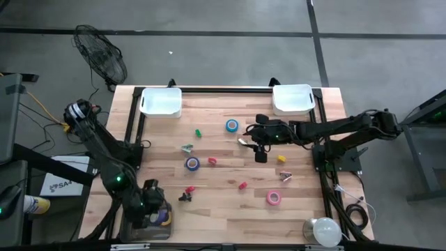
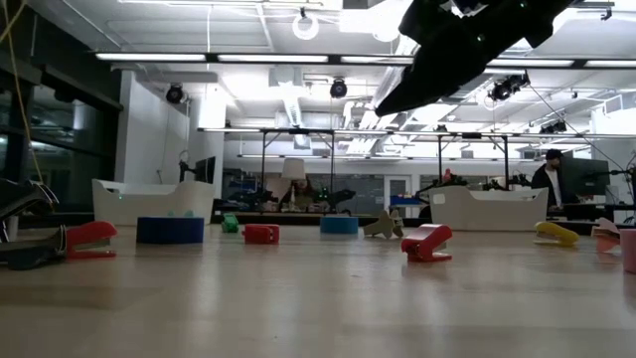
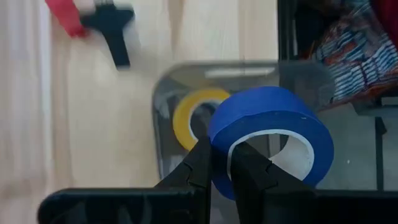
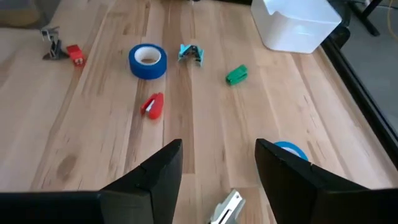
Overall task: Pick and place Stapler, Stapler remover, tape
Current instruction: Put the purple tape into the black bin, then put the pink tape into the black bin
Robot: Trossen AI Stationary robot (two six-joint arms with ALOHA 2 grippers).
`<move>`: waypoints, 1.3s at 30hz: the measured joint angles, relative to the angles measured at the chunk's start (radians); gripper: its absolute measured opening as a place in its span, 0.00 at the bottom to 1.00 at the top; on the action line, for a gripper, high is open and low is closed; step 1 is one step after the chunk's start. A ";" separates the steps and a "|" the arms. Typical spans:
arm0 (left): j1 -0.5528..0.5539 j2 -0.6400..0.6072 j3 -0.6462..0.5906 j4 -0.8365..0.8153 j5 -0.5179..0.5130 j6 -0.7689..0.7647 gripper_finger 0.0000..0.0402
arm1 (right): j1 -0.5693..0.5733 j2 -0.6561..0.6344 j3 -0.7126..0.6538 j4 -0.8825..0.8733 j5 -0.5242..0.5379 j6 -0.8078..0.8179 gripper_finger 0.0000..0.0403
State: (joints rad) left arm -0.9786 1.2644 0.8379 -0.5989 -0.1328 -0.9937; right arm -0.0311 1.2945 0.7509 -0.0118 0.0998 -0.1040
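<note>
My left gripper (image 1: 155,213) is at the table's near left corner, shut on a blue tape roll (image 3: 267,137). It holds the roll over a clear container (image 3: 171,84) with a yellow roll (image 3: 186,118) inside. My right gripper (image 4: 217,149) hovers open above the table's middle (image 1: 254,132), with nothing between its fingers. Two more blue tape rolls (image 1: 231,126) (image 1: 192,163) and a pink one (image 1: 274,198) lie flat on the table. Small red staplers (image 2: 427,242) (image 2: 260,234), a teal clawed piece (image 1: 187,148) and a silver piece (image 4: 227,208) lie scattered. My left gripper pinches the blue roll's ring wall (image 3: 219,146), one finger (image 3: 252,171) inside the centre hole and the other (image 3: 198,165) outside. The fingers slant down from above. The roll stands on edge, lifted clear above the clear container.
Two white bins (image 1: 161,102) (image 1: 292,99) stand at the table's far edge. A green block (image 1: 198,132), a yellow piece (image 1: 281,159) and a red-and-black piece (image 1: 187,193) lie among the tape rolls. A fan (image 1: 101,52) stands beyond the far left corner.
</note>
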 joint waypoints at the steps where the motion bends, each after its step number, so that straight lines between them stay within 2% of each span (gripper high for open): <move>1: -0.007 0.016 0.000 0.004 0.011 -0.021 0.07 | 0.000 0.000 0.000 -0.002 0.000 0.000 0.48; 5: -0.026 0.082 0.000 -0.003 0.075 -0.104 0.07 | 0.000 0.000 0.000 -0.006 0.001 0.000 0.48; 11: -0.024 0.168 0.000 -0.014 0.238 -0.193 0.07 | 0.000 0.000 0.000 -0.006 0.003 0.004 0.47; 15: -0.024 0.206 0.000 -0.051 0.310 -0.227 0.08 | 0.000 0.000 0.000 -0.006 0.003 0.004 0.47; 18: -0.024 0.217 0.001 -0.069 0.313 -0.241 0.10 | 0.000 0.000 0.000 -0.006 0.003 0.003 0.47; 27: -0.023 0.220 0.001 -0.064 0.300 -0.247 0.25 | 0.000 0.000 0.000 -0.007 0.003 0.011 0.46; 31: -0.022 0.214 0.003 -0.059 0.332 -0.249 0.30 | 0.000 0.000 0.000 -0.007 0.003 0.011 0.46; 39: -0.023 0.212 0.158 -0.210 0.258 -0.234 0.31 | 0.000 0.000 0.000 -0.006 0.001 0.013 0.45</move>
State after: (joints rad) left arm -1.0015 1.4761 0.9960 -0.8094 0.1253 -1.2277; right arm -0.0311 1.2942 0.7509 -0.0174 0.1009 -0.0914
